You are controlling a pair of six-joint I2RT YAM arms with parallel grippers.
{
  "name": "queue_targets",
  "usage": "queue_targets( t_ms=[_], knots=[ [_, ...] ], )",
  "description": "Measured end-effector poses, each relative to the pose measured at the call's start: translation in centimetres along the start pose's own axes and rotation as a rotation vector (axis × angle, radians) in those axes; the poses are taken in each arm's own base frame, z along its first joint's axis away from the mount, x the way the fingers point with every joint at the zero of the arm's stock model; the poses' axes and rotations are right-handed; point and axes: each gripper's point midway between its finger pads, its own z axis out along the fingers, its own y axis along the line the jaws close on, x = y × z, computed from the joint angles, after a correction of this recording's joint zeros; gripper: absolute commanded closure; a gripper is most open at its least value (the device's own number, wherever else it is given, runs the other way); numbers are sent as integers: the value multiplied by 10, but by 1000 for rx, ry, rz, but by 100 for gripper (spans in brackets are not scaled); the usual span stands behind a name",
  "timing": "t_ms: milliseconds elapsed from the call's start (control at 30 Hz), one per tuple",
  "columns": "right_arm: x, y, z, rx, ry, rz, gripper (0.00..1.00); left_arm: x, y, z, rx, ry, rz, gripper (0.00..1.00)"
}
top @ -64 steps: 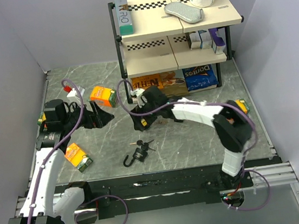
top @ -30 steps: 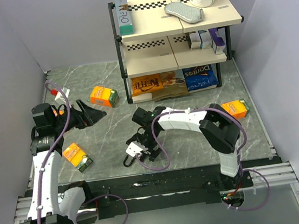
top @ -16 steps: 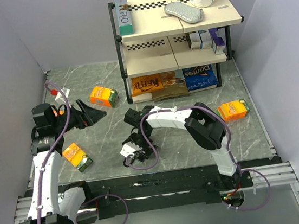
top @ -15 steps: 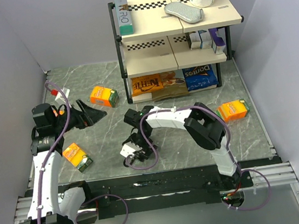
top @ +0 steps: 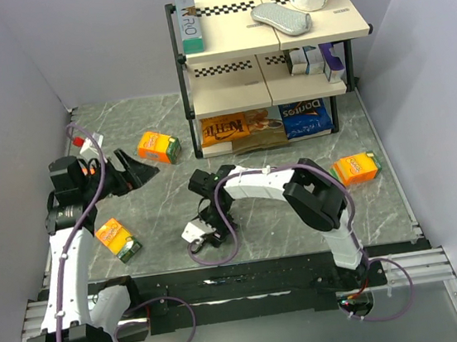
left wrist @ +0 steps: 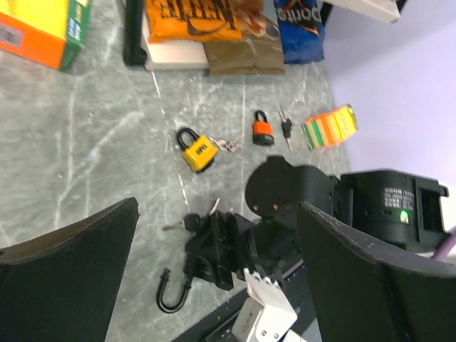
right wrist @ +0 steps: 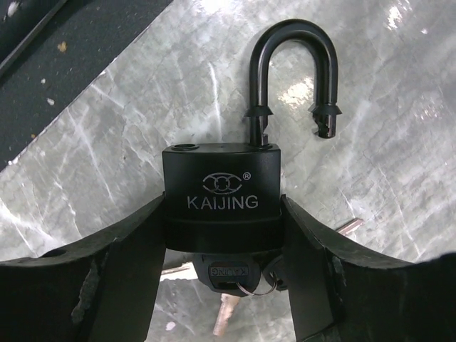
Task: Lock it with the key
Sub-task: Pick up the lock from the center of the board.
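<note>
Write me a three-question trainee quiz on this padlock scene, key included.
1. True or false: the shackle of the black padlock is pushed shut into its body.
2. In the left wrist view, how many padlocks lie on the table? A) two B) three C) four
3. Fill in: the black padlock sits between the fingers of the ____ claw.

Key
1. False: one end of the shackle stands free of the body.
2. B: the black one, a yellow padlock and an orange padlock.
3. Right: the right claw grips its body, while the left claw is open and holds nothing.
</note>
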Motion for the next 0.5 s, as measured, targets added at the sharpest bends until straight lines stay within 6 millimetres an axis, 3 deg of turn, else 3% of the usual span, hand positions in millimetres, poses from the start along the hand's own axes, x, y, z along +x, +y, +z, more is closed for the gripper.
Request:
queue_targets(
  t_ms=[67, 267, 400, 500],
  knots=[
    [-1, 1, -1, 11, -10, 31, 100, -6, 0, 0, -14, -9, 15, 4],
    [-11, 5, -22, 56, -79, 166, 100, -19, -10, -4, 21, -8, 151, 4],
    [-23, 2, -59, 128, -175, 283, 100, -22, -13, -5, 38, -12, 243, 4],
    [-31, 0, -96, 200, -255, 368, 100, -28, -20, -8, 67, -16, 337, 4]
  ],
)
